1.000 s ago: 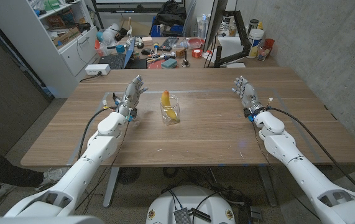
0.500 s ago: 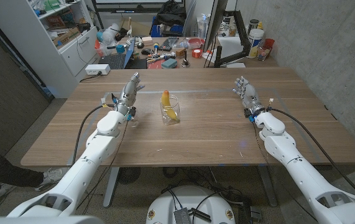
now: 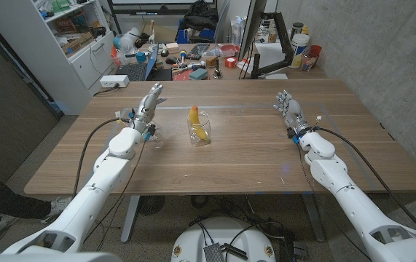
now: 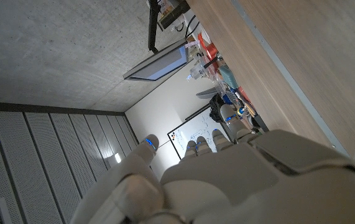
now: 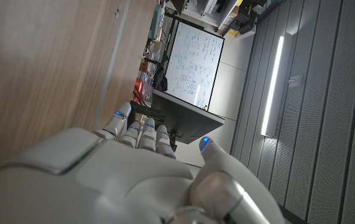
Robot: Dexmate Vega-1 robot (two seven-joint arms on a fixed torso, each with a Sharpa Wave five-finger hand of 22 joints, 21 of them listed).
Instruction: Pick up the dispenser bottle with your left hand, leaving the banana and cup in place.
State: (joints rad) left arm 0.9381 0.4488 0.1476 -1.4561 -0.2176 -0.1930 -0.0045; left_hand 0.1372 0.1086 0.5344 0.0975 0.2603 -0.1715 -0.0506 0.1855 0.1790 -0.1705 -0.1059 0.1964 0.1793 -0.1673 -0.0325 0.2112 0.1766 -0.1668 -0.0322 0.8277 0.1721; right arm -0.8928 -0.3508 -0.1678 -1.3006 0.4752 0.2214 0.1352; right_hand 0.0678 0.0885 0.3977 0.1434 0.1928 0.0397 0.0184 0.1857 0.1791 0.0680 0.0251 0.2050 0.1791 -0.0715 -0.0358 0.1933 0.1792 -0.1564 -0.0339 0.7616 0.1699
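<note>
The wooden counter [image 3: 229,156] carries a clear cup [image 3: 199,129] near its middle, a banana [image 3: 197,122] standing tilted inside it. The left robot hand [image 3: 147,101] reaches out beside the cup, apart from it, fingers extended and empty. The right robot hand [image 3: 288,108] stands well apart, fingers spread, holding nothing. I cannot make out a dispenser bottle on the counter

The banana's [image 3: 199,128] lower end blurs behind the cup [image 3: 199,129] glass — indistinct.

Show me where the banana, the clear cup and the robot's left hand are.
banana [image 3: 194,114]: head view, on its upper end sticking out of the cup.
clear cup [image 3: 199,135]: head view, on its lower wall.
left hand [image 3: 146,104]: head view, on its back.
</note>
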